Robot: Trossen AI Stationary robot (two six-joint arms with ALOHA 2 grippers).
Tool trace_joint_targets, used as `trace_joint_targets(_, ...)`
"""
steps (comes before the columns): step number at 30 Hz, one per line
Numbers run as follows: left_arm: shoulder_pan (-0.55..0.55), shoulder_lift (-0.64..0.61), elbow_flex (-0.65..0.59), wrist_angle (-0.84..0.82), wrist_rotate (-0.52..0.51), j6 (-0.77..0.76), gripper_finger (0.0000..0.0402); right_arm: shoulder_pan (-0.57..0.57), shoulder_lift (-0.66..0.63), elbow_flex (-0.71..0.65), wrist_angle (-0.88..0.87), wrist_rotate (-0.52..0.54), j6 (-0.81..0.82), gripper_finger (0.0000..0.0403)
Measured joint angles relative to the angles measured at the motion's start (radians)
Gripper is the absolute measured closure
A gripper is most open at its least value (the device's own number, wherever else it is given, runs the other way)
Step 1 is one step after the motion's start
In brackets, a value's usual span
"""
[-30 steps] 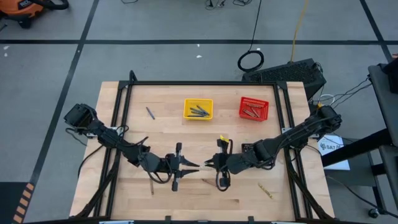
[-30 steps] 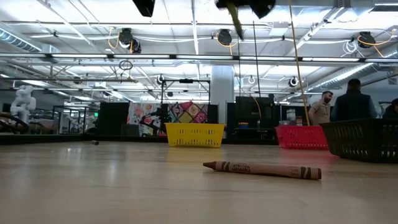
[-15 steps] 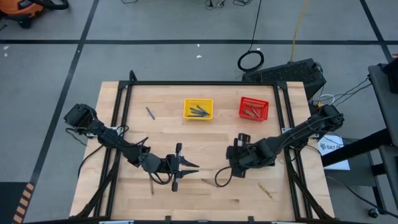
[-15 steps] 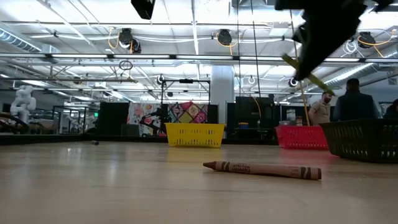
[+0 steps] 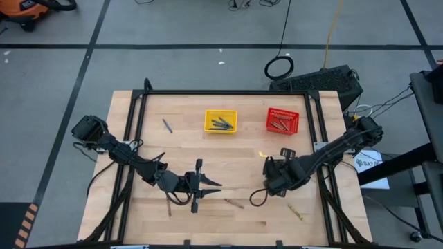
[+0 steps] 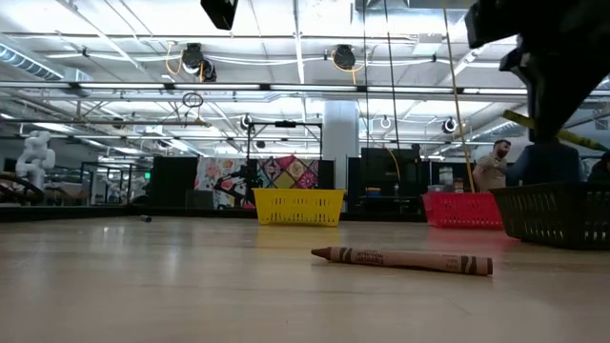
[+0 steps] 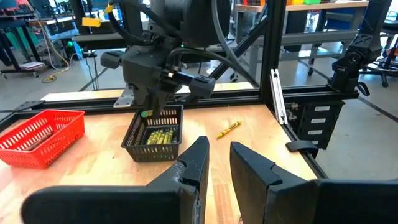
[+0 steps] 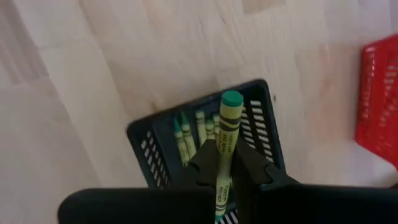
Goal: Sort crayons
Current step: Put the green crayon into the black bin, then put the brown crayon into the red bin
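Crayon (image 8: 227,127) pinched lengthwise in right tool (image 8: 222,163), tip over black basket (image 8: 163,134)

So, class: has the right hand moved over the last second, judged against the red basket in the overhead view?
Yes. The right hand, shut on a green crayon, has swung rightward and now sits below the red basket.

A yellow-green crayon (image 8: 227,127) with a green tip is being shown above a black mesh basket (image 8: 262,101) of matching green crayons, while a brown crayon (image 6: 401,258) is being seen on the pale wood table (image 5: 187,149) near yellow (image 5: 220,121) and red (image 5: 282,120) baskets.
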Motion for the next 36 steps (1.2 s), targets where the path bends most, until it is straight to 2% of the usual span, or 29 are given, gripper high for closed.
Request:
trace_joint_targets(3,0.000,0.000,0.000,0.000,0.000,0.000,0.0331,0.001,0.000,-0.020,-0.009,-0.009,0.017,0.0399)
trace_joint_targets(13,0.000,0.000,0.000,0.000,0.001,-0.002,0.0331,0.001,0.000,-0.154,0.001,-0.151,0.031,0.0398)
trace_joint_targets(20,0.000,0.000,0.000,0.000,0.003,-0.002,0.0331,0.001,0.000,-0.172,0.005,-0.150,0.046,0.0396)
trace_joint_targets(32,0.000,0.000,0.000,-0.051,0.003,-0.003,0.0331,0.001,0.000,-0.172,0.021,-0.148,0.058,0.0314)
trace_joint_targets(36,0.000,0.000,0.000,-0.110,0.003,-0.085,0.0331,0.001,0.000,-0.172,0.040,-0.152,0.083,0.0304)
